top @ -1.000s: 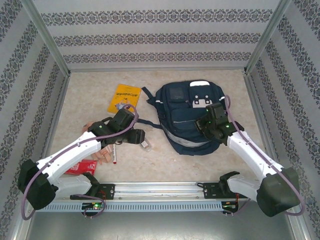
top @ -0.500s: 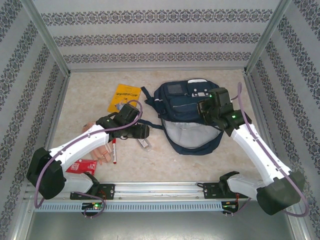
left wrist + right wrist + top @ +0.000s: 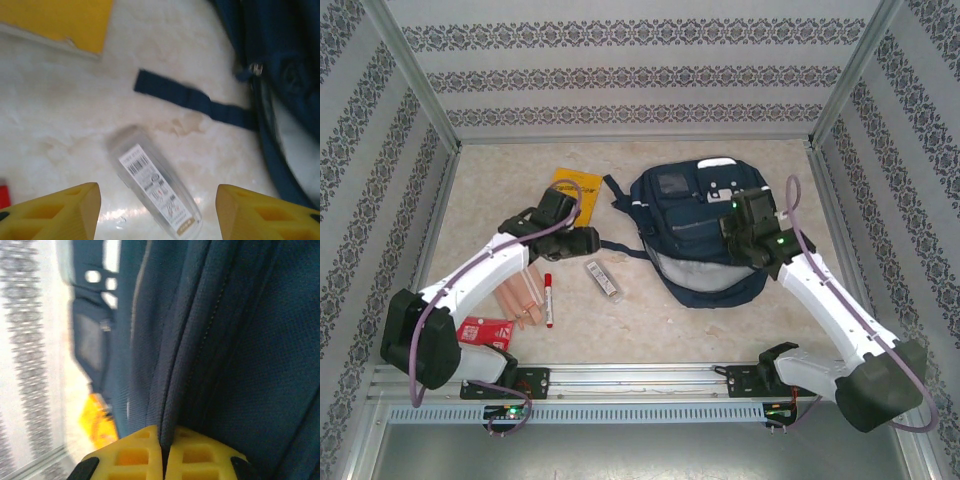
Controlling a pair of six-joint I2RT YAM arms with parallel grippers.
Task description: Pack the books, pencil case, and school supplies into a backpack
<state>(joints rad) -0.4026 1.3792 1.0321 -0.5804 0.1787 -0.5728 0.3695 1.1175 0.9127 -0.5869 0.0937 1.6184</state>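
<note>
Nothing appears packed yet. Your right gripper (image 3: 163, 450), fingers pinched shut on its fabric, holds the backpack (image 3: 695, 215) open right of centre on the worktop (image 3: 650, 325). Your left gripper (image 3: 157, 200) hangs wide near the clear plastic pack at mid-worktop. The book (image 3: 570, 190), marker (image 3: 548, 299), pink striped pencil case and red packet (image 3: 483, 330) lie out toward the left edge.

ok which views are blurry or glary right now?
Top external: sharp, evenly lit, soft shadows only. Left wrist: slightly soft, the clear plastic pack has smeared edges, and there is a small glare streak on the table beside it. Right wrist: backpack weave crisp near the right claw, far background smeared.
</note>
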